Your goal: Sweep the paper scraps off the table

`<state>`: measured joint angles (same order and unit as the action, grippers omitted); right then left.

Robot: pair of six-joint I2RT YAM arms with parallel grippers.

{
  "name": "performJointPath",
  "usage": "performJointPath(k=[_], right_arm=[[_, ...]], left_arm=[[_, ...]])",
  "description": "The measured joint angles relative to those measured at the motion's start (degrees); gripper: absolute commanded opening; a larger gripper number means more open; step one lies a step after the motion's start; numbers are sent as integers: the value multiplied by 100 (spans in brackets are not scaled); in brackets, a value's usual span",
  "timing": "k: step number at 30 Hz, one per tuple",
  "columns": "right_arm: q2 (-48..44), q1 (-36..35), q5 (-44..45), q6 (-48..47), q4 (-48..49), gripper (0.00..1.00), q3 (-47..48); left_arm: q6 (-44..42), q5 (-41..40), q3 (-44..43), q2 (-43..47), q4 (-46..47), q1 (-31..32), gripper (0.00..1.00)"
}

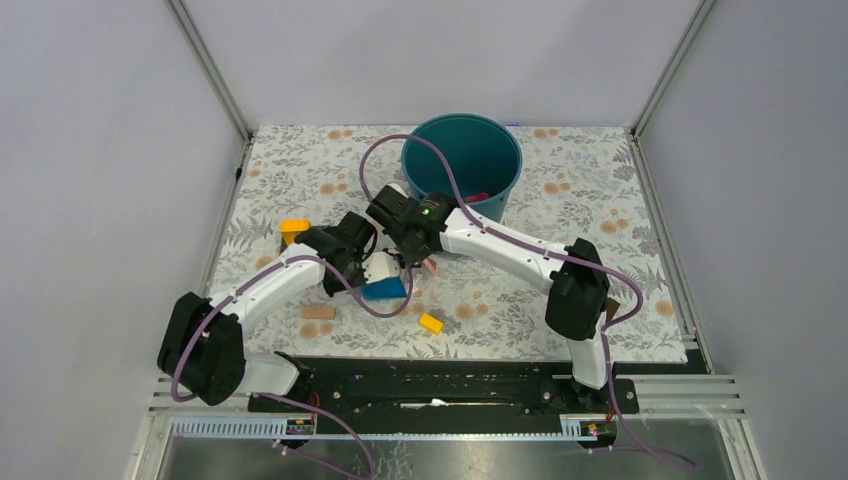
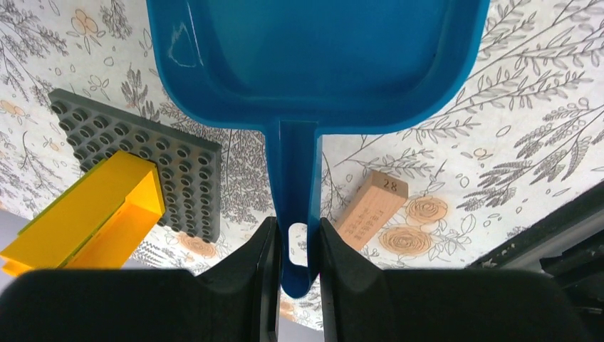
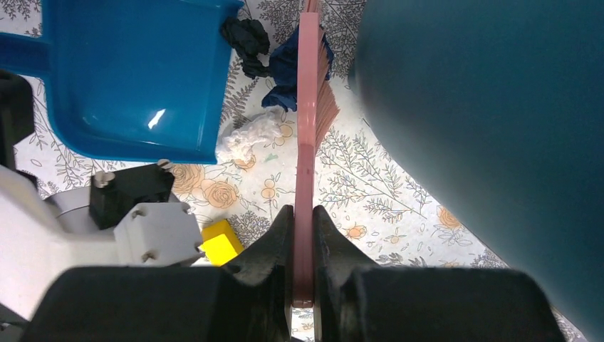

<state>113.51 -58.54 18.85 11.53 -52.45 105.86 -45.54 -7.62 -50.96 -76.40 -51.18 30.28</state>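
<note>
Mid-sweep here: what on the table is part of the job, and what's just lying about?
Job: dustpan in left gripper, brush in right gripper, white scrap, dark blue scrap, black scrap, bucket.
Lying about: yellow brick, grey studded plate, wooden block, small yellow block.

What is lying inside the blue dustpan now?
No scraps show in the dustpan; the white scrap, black scrap and dark blue scrap lie on the table outside its edge, by the pink brush. Part of the pan is outside both wrist views.
</note>
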Motion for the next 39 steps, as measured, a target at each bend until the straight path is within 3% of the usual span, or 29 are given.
performJointPath(k=[19, 30, 39], right_arm=[[9, 151, -1255, -396, -90, 0, 404], [9, 522, -2240, -310, 111, 0, 472], [-153, 518, -2564, -369, 214, 0, 485]], left_arm=[[544, 251, 350, -72, 546, 107, 0], [1165, 376, 1110, 562, 1248, 146, 0], [1266, 332, 1733, 1600, 1541, 142, 0]])
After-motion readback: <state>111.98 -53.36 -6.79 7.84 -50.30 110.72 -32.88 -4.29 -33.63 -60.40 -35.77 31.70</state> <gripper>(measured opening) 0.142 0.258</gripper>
